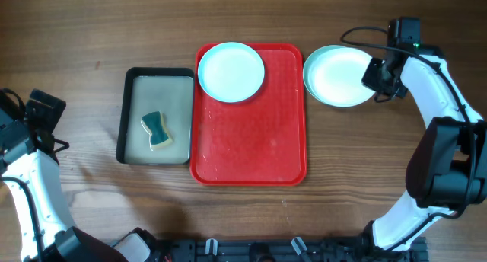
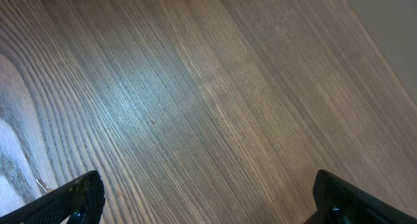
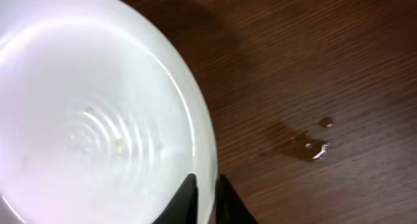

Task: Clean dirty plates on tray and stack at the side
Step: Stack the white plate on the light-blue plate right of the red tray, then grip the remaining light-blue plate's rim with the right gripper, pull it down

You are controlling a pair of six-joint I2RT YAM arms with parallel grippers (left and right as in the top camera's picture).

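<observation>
A pale mint-blue plate (image 1: 231, 71) lies on the far left corner of the red tray (image 1: 251, 140). To the right of the tray a white plate (image 1: 340, 75) rests on another mint-blue plate whose rim (image 1: 307, 78) shows at its left. My right gripper (image 1: 378, 75) is shut on the white plate's right rim; the right wrist view shows the white plate (image 3: 91, 120) with one finger on each side of its edge (image 3: 205, 198). My left gripper (image 1: 42, 113) is open and empty over bare wood at the far left, as the left wrist view (image 2: 208, 198) shows.
A black-rimmed basin (image 1: 122, 113) with cloudy water and a green sponge (image 1: 156, 131) stands left of the tray. Water drops (image 3: 309, 146) lie on the wood to the right of the white plate. The tray surface looks wet.
</observation>
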